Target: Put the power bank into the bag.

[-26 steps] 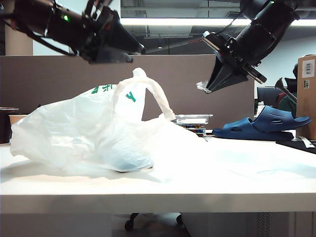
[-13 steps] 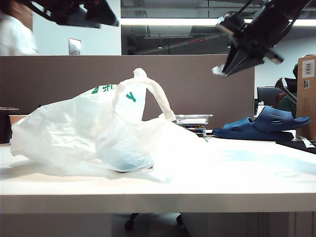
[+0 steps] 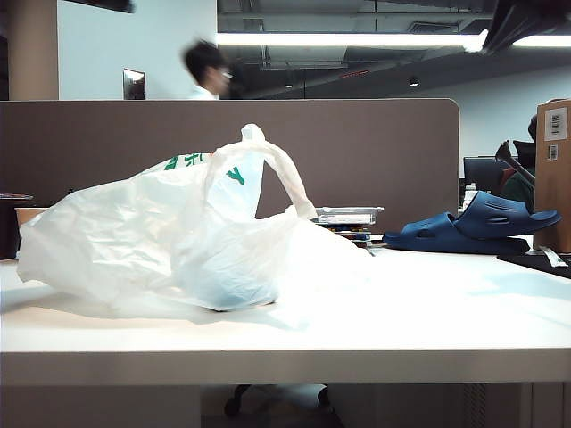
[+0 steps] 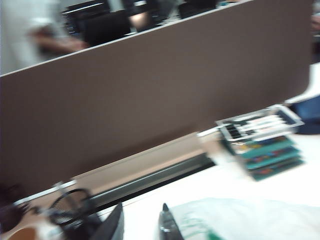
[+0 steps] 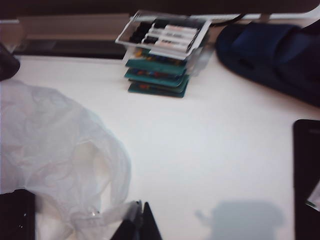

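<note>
White crinkly bag (image 3: 143,241) slumps on the desk (image 3: 428,312). Left wrist: left end effector (image 4: 141,226) slightly apart, empty. Right wrist: right end effector (image 5: 139,222) pinched together. We reckon the power bank (image 5: 306,170) lies outside, near the slippers (image 5: 270,50), so open the mouth first.

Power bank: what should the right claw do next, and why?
Probably open the right claw, which is shut above the table, and move it toward the power bank, the black slab lying outside the bag.
</note>
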